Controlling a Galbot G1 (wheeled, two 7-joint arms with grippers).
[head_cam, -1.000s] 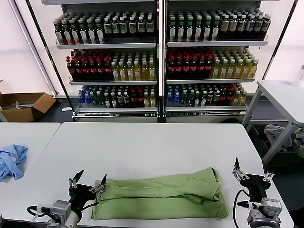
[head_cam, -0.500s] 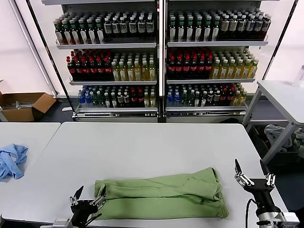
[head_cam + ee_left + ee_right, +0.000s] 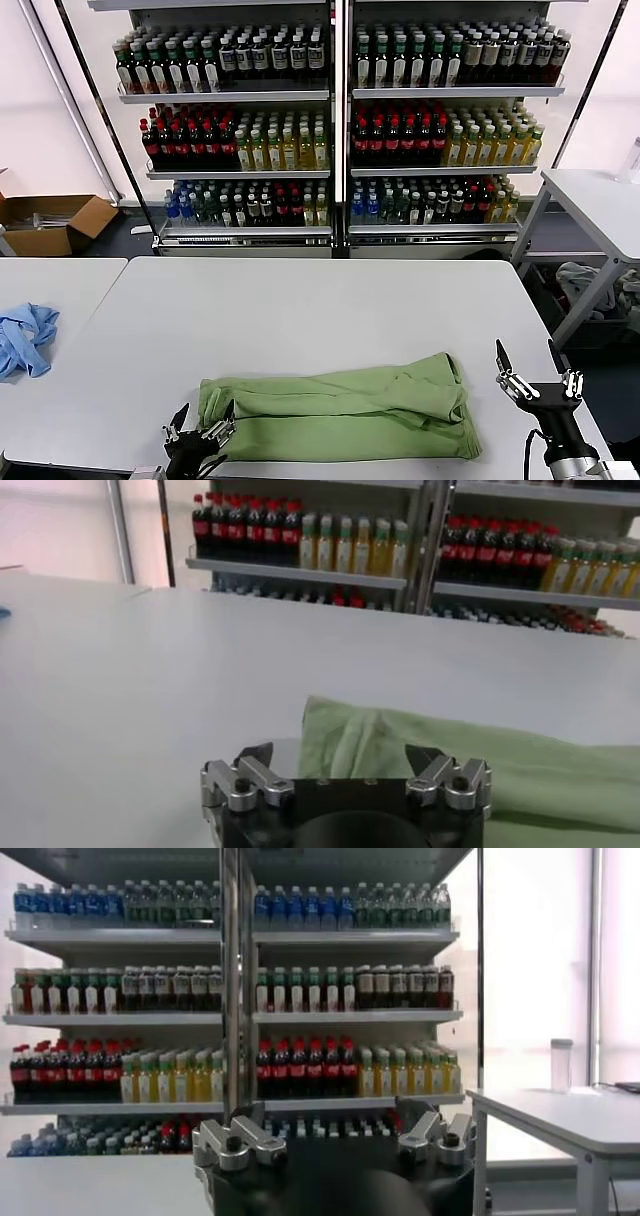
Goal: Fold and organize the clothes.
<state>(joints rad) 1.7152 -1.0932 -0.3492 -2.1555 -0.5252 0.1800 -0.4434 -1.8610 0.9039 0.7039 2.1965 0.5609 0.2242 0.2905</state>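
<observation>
Folded shirt (image 3: 340,410) lies along the table's (image 3: 300,310) near edge; left gripper (image 3: 198,436) and right gripper (image 3: 532,378) both released, empty.

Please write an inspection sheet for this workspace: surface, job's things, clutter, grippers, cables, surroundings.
Surface: white table, mostly bare.
Job's things: green shirt folded into a long band near the front edge, lying flat.
Clutter: blue cloth on the neighbouring table at left.
Grippers: left gripper open, low at the shirt's left end; right gripper open, beyond the shirt's right end, holding nothing.
Cables: black cable by the right arm.
Surroundings: bottle shelves behind, cardboard box on the floor at left.
</observation>
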